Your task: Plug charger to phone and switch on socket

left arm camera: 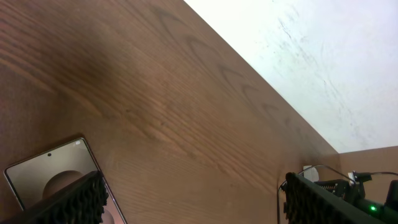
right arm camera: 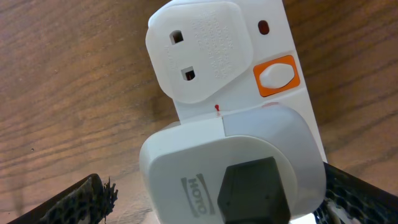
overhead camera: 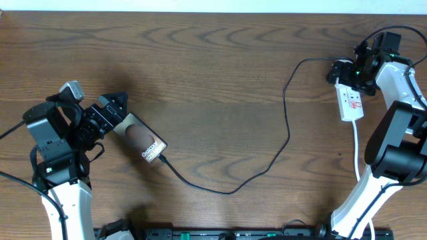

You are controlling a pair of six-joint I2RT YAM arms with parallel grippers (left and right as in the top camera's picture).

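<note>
The phone (overhead camera: 141,139) lies slanted on the table at the left, and its top end also shows in the left wrist view (left arm camera: 46,174). The charger cable (overhead camera: 287,127) runs from the phone's lower right end in a long loop to a white adapter (right arm camera: 211,168) on the socket (overhead camera: 351,101). The cable tip meets the phone's end. My left gripper (overhead camera: 109,115) is open at the phone's upper left end, with one finger over it (left arm camera: 193,205). My right gripper (overhead camera: 348,75) is open astride the adapter (right arm camera: 211,205). The socket's orange switch (right arm camera: 277,76) lies beyond it.
A white three-pin plug (right arm camera: 199,53) sits in the socket next to the switch. The socket's white lead (overhead camera: 358,150) runs toward the front beside the right arm's base. A pale wall (left arm camera: 311,56) lies beyond the table's far edge.
</note>
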